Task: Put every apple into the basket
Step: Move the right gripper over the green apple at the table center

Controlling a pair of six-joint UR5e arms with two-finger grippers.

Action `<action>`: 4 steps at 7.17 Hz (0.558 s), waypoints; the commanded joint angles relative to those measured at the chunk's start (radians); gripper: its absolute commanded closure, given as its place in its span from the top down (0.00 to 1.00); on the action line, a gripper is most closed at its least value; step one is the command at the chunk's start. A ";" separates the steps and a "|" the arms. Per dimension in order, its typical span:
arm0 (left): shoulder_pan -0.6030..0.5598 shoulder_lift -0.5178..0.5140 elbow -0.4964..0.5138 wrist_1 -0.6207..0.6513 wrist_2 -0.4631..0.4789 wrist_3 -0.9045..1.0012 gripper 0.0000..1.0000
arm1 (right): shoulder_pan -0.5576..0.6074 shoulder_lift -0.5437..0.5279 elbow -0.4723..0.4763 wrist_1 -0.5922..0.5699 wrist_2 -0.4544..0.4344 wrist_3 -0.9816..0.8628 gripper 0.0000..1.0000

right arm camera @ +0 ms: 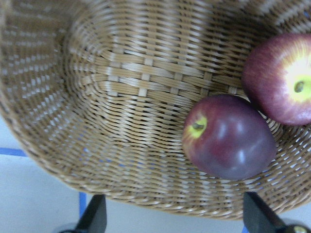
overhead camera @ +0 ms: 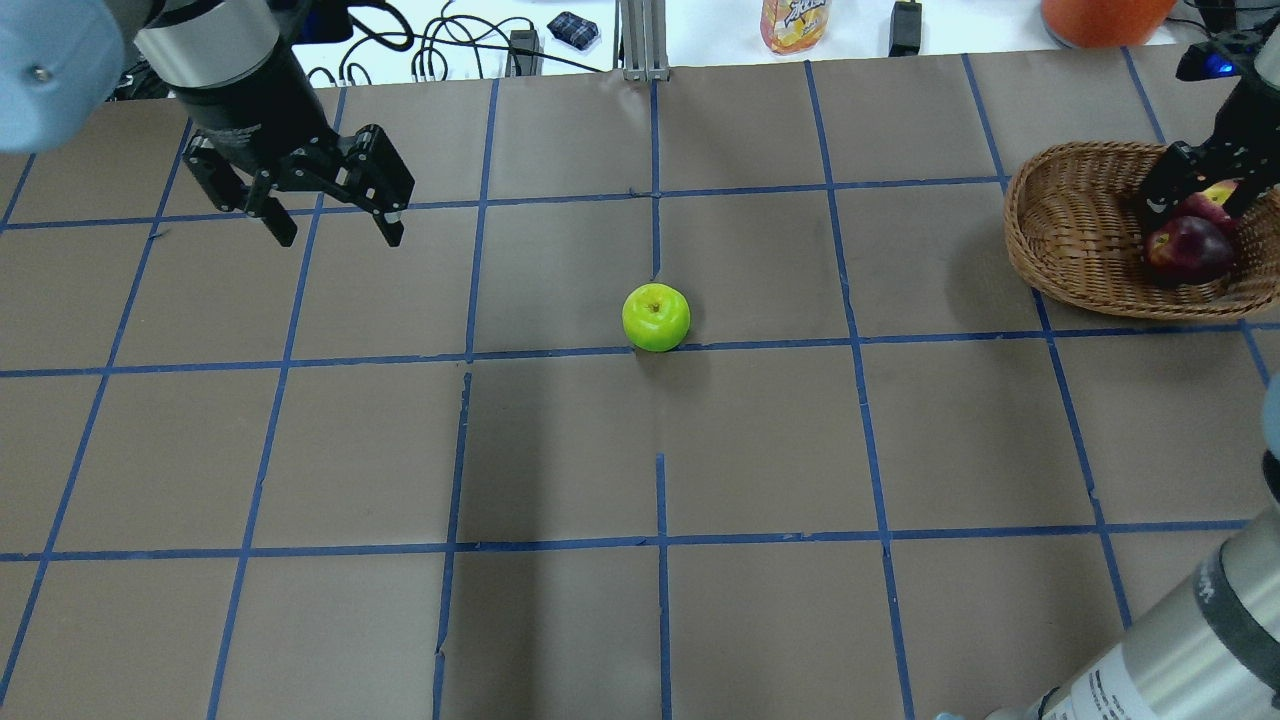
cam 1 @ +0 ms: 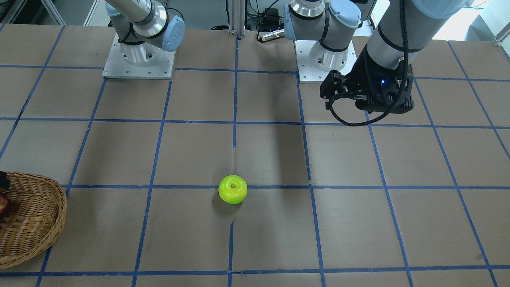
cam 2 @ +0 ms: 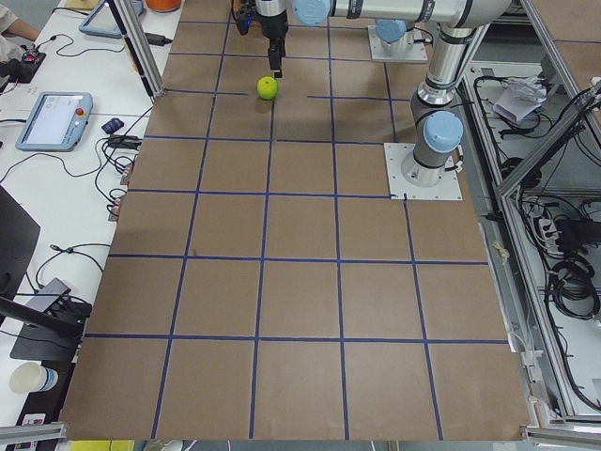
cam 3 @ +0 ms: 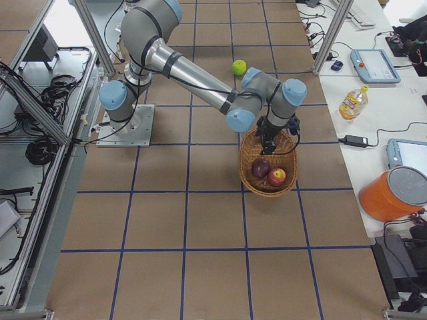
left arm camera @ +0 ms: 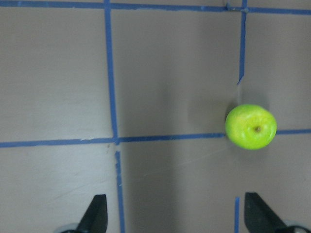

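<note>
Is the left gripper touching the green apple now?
Apart. In the overhead view the left gripper hangs open far to one side of the green apple, with bare table between them.

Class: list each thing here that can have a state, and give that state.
basket: upright, two apples inside.
green apple: on table, outside basket.
maroon apple: in basket.
red apple: in basket.
left gripper: open, empty.
right gripper: open, empty, over basket.
</note>
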State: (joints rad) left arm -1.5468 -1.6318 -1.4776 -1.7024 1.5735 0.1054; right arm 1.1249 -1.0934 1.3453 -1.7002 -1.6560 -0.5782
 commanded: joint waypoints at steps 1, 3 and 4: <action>0.008 0.038 -0.058 0.148 0.013 0.019 1.00 | 0.206 -0.043 -0.002 0.014 0.075 0.267 1.00; 0.019 0.053 -0.065 0.145 0.011 0.024 1.00 | 0.407 -0.039 0.000 0.001 0.163 0.519 1.00; 0.037 0.053 -0.058 0.145 0.010 0.024 1.00 | 0.487 -0.036 0.002 -0.022 0.215 0.655 1.00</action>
State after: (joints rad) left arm -1.5252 -1.5815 -1.5370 -1.5609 1.5860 0.1280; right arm 1.5030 -1.1319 1.3456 -1.7026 -1.4978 -0.0835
